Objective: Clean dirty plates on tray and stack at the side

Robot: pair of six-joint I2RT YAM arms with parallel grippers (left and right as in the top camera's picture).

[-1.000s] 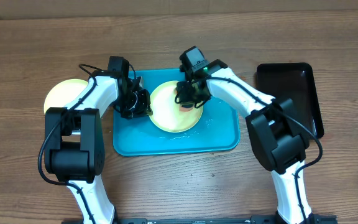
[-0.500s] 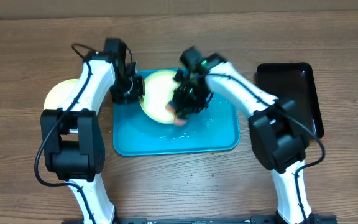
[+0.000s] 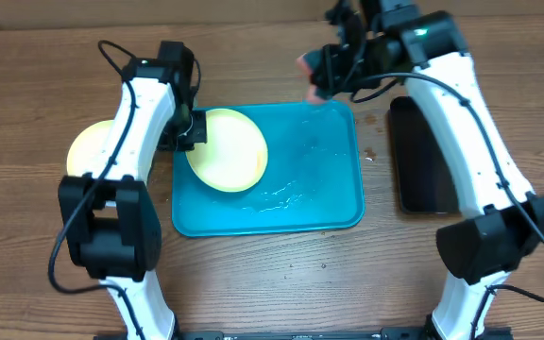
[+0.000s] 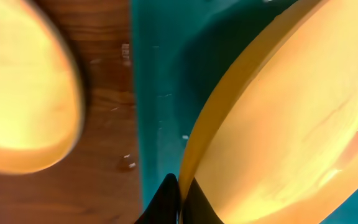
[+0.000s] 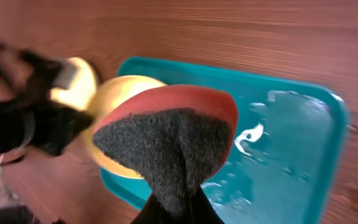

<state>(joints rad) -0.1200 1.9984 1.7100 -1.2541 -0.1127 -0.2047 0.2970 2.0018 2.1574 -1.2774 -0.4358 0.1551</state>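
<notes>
A yellow-green plate [image 3: 227,149] lies over the left part of the turquoise tray [image 3: 319,203]; it also fills the right of the left wrist view [image 4: 291,118]. My left gripper [image 3: 189,132] is shut on its left rim [image 4: 180,186]. A second yellow-green plate [image 3: 91,146] sits on the table left of the tray, also in the left wrist view [image 4: 23,93]. My right gripper [image 3: 321,77] is shut on a red and grey sponge [image 5: 169,134] above the tray's far right corner. The pale blue plate is out of view.
A narrow black tray [image 3: 433,156] lies on the table right of the turquoise tray. Water streaks and droplets [image 3: 286,194] cover the turquoise tray's floor, seen also in the right wrist view [image 5: 253,134]. The table is brown wood.
My right gripper lifted the sponge off the plate and swung it back and right, past the tray's far edge. My left gripper pulled the plate toward the tray's left edge.
</notes>
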